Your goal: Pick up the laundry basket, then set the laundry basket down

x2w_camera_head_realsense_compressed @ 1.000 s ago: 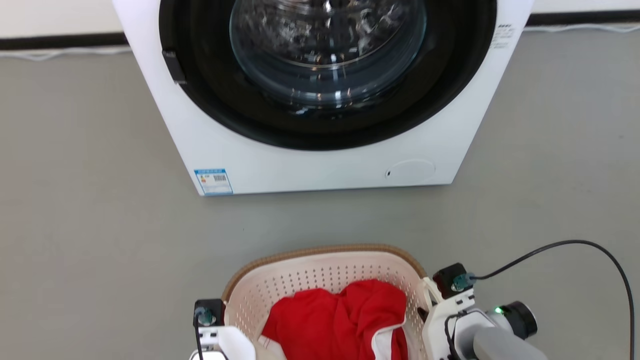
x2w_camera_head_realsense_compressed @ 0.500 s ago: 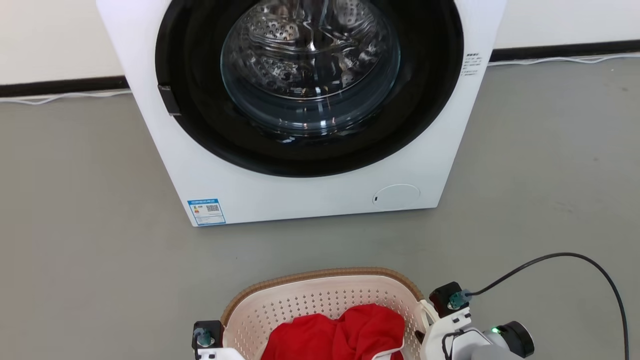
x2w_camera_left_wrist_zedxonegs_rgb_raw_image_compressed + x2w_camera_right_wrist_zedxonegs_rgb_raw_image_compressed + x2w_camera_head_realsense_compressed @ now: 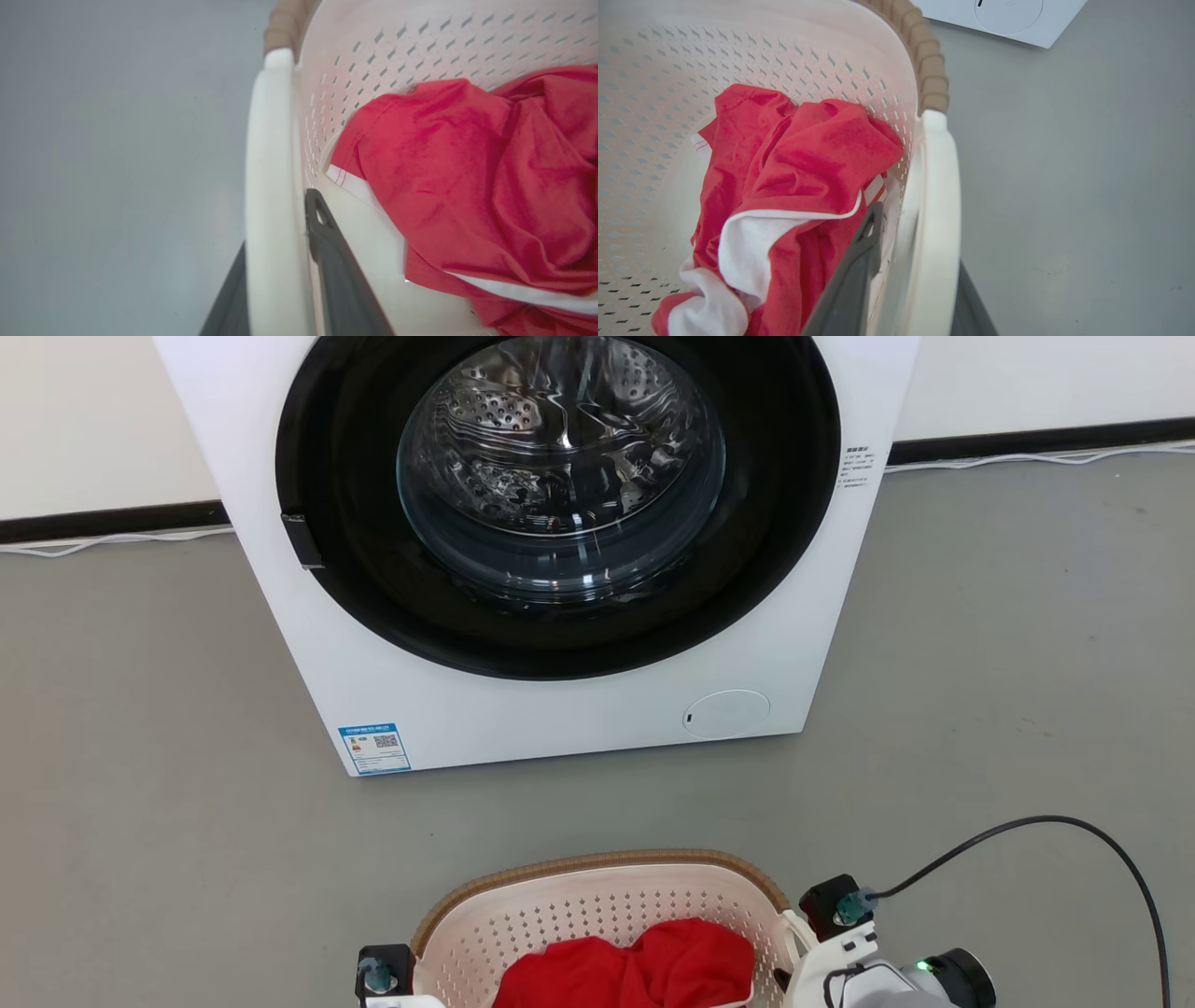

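The laundry basket (image 3: pixel 597 907), cream perforated plastic with a brown woven-look rim (image 3: pixel 597 861), sits at the bottom centre of the head view and holds a red and white garment (image 3: pixel 644 963). In the left wrist view my left gripper (image 3: pixel 280 233) is shut on the basket's white left loop handle (image 3: pixel 268 163), with one dark finger (image 3: pixel 327 242) inside the basket and the other outside. My right gripper (image 3: pixel 924 252) is likewise shut on the right loop handle (image 3: pixel 938 186), its inner finger (image 3: pixel 859 261) inside the basket, clear of the garment. I cannot tell whether the basket's bottom touches the floor.
A large white washing machine (image 3: pixel 523 719) with a closed round glass door (image 3: pixel 560 467) stands just ahead on the grey floor (image 3: pixel 168 784). A black cable (image 3: pixel 1055 821) loops from my right wrist. Behind runs a wall with a dark skirting (image 3: pixel 103 518).
The head camera has moved: the washing machine now sits lower and further left, with more wall showing. The basket and both wrists sit lower in view. Both grips look unchanged.
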{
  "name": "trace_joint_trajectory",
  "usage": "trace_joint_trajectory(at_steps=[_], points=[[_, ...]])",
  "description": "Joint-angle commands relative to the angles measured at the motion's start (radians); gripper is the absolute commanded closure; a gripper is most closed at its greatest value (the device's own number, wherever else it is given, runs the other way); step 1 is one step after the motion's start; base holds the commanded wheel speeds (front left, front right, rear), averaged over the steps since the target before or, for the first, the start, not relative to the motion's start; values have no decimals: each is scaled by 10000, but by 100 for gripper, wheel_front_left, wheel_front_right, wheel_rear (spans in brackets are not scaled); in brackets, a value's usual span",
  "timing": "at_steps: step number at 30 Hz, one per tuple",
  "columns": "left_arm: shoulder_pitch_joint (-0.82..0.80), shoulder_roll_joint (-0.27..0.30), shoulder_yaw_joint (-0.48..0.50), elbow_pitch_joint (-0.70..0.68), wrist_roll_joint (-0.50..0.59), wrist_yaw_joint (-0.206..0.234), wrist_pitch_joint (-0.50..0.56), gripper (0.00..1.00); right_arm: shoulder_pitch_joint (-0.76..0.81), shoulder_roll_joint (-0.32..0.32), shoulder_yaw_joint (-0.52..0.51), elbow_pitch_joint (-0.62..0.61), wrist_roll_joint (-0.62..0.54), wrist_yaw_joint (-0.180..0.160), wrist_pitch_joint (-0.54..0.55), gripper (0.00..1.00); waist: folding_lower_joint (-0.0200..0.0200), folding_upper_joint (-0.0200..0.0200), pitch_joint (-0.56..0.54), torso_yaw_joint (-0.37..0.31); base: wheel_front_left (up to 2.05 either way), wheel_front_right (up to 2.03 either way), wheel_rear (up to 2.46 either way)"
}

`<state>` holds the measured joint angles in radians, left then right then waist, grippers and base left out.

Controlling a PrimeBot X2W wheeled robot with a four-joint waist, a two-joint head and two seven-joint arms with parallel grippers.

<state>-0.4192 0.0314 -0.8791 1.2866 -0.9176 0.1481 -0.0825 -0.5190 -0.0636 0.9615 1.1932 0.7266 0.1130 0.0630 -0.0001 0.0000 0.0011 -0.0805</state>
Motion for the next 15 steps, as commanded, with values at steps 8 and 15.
trace_joint_trajectory(at_steps=[8,15], points=[[-128,189,-93,-28,-33,-103,-161,100,-155,133,463,-128,228,177,-84,100,1,0,-46,-50,0,0,0],[-112,189,-204,-19,-127,-114,-169,100,-203,133,687,-83,391,177,-117,100,1,0,-73,-108,0,0,0]])
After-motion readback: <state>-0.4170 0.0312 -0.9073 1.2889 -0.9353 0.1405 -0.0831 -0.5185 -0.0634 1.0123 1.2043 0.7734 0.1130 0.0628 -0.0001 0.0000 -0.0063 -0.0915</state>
